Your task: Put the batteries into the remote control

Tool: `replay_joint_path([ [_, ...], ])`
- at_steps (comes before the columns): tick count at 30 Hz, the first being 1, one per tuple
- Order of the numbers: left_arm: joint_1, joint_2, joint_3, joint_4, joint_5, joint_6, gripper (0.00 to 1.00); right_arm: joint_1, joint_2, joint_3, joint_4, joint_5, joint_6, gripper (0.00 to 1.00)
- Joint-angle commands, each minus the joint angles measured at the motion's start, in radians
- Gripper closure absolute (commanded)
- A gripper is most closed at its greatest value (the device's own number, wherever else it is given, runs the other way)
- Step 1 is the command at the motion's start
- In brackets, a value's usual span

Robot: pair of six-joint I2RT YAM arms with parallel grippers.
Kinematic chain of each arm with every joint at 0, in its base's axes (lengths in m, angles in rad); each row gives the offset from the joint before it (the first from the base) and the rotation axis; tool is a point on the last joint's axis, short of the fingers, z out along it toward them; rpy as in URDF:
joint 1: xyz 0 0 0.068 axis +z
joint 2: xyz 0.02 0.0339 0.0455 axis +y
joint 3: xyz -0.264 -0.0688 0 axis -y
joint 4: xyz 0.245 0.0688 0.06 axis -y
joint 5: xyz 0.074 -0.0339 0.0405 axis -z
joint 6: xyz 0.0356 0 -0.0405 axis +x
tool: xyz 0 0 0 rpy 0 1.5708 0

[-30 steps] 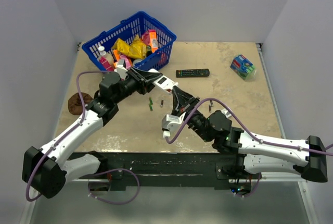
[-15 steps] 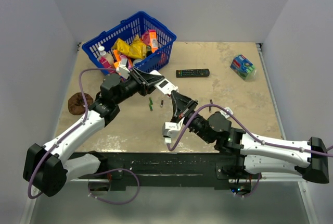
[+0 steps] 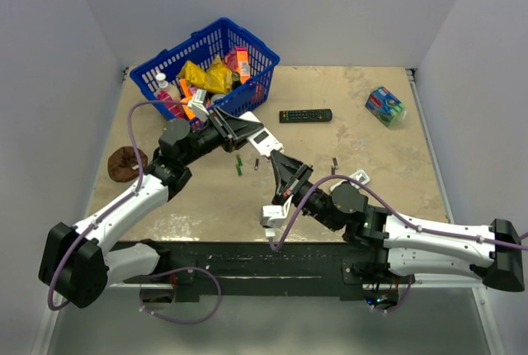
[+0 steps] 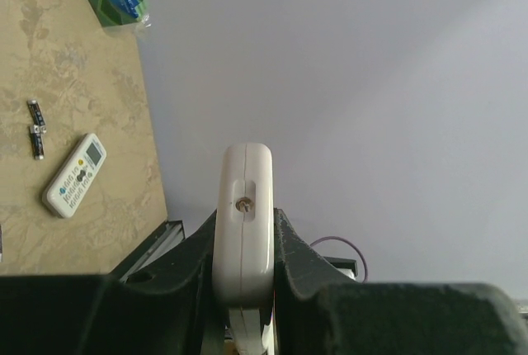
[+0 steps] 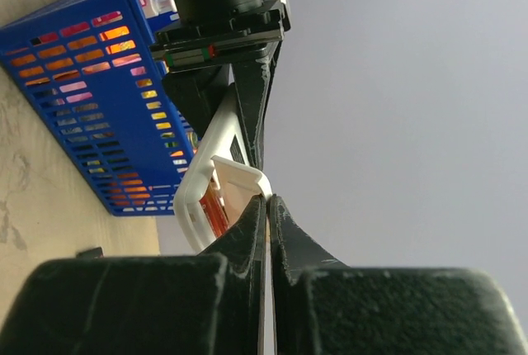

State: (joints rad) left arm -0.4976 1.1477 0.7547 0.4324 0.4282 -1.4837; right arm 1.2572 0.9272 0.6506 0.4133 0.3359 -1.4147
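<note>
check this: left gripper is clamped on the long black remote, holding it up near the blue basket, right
No. The left gripper is clamped on the small white remote control, holding it up near the blue basket; the long black remote lies on the table, as the top external view shows.

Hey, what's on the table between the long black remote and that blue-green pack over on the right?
Nothing. In the top view, the table between the black remote and the blue-green pack is bare.
</note>
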Motion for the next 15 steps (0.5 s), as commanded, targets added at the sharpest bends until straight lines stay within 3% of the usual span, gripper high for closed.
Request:
replay_joint_path([
  [1,-0.007,-0.031,0.026,0.174,0.101,-0.018,1.0,0.002,0.01,-0.039,-0.038,0.021,-0.018,1.0],
  [10,-0.006,-0.057,0.003,0.16,0.095,-0.065,1.0,0.001,0.045,-0.092,0.156,0.086,-0.087,1.0],
  [15,-0.006,-0.078,-0.04,0.203,0.07,-0.148,1.0,-0.001,0.041,-0.118,0.156,0.058,-0.101,1.0],
])
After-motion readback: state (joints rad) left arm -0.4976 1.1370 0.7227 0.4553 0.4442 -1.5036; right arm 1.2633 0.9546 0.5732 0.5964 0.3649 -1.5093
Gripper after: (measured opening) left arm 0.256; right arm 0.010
